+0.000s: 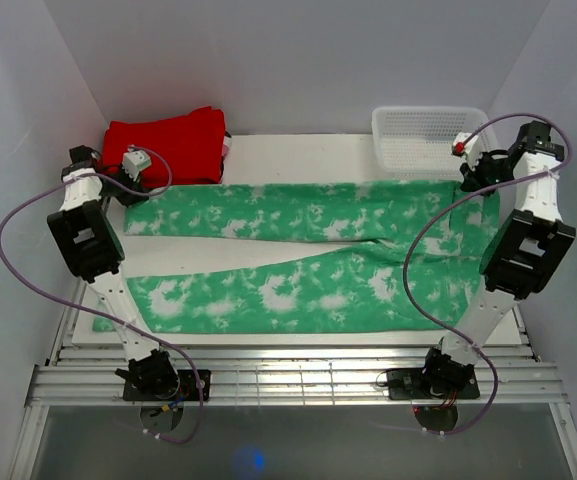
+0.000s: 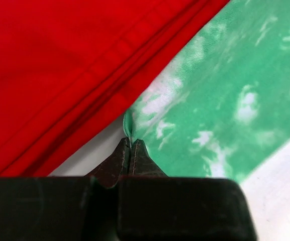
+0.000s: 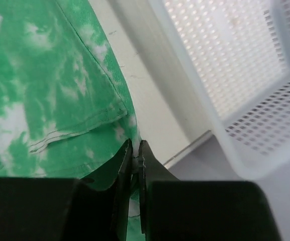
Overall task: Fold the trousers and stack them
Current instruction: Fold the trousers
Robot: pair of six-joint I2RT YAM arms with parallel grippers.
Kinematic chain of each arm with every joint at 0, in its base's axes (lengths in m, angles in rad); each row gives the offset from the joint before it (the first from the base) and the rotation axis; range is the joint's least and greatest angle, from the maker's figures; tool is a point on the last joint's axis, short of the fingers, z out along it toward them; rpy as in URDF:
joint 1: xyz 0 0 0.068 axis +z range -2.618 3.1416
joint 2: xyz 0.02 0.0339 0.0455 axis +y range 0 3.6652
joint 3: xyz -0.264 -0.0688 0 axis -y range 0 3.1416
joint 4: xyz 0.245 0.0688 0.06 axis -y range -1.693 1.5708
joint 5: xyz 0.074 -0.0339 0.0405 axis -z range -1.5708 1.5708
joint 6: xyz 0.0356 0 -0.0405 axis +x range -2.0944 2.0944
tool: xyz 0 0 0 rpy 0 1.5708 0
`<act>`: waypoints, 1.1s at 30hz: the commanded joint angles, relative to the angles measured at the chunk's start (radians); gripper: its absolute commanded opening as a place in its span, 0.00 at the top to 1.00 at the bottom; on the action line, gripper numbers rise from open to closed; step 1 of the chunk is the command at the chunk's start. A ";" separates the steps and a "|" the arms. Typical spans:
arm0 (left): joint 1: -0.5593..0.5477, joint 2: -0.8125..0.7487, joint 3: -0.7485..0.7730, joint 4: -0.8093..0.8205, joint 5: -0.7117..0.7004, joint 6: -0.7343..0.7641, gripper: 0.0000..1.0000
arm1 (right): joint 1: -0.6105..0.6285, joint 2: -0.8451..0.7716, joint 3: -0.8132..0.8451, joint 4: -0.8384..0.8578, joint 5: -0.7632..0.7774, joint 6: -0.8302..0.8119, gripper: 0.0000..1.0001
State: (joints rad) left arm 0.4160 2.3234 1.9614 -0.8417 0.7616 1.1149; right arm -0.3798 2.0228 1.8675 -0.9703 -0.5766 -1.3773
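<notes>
– Two long legs and one waist: the trousers (image 1: 298,250) lie flat across the desk (image 1: 298,148), waist to the right, legs running left and splayed a little apart. How do you reckon they handle?
– Light and limp, I'd say. The cloth looks thin and soft with no stiffness, so whatever isn't held will sag and drag. Nothing fragile, though it could slide on the smooth desk or bunch into creases
– Where is the hold?
– At the two far corners. The left claw (image 2: 130,144) is pinched tight on the corner of the far leg's hem, with only a small tuck of green between its tips. The right claw (image 3: 136,149) is clamped on the far corner of the waist end, also a thin bite
– Thin enough to slip?
– Possibly; that is my worry. A corner pinch at each end holds the far edge taut between the arms, which suits a lengthwise fold, but a jerk might pull it free
– Anything close by?
– The folded red garment (image 1: 173,145) lies just beside the hem at the left claw, perhaps overlapping it, so it may snag. The white basket (image 1: 428,140) sits near the right claw, apart from the cloth
</notes>
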 commanded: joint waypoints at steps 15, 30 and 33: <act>0.438 -0.889 -1.000 -0.052 0.162 0.643 0.99 | -0.278 -0.831 -1.028 0.153 -0.001 -0.647 0.88; 0.748 -0.852 -0.759 -0.560 0.122 0.804 0.35 | -0.455 -0.737 -0.811 -0.045 -0.058 -0.640 0.16; 0.689 -0.874 -0.795 -0.534 0.067 0.672 0.31 | -0.405 -0.691 -0.725 -0.160 -0.094 -0.559 0.15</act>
State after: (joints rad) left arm 1.1503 1.4723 1.1858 -1.2716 0.8261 1.8851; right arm -0.8234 1.3117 1.0637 -0.9718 -0.5873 -1.9682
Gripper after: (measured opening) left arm 0.681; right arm 0.846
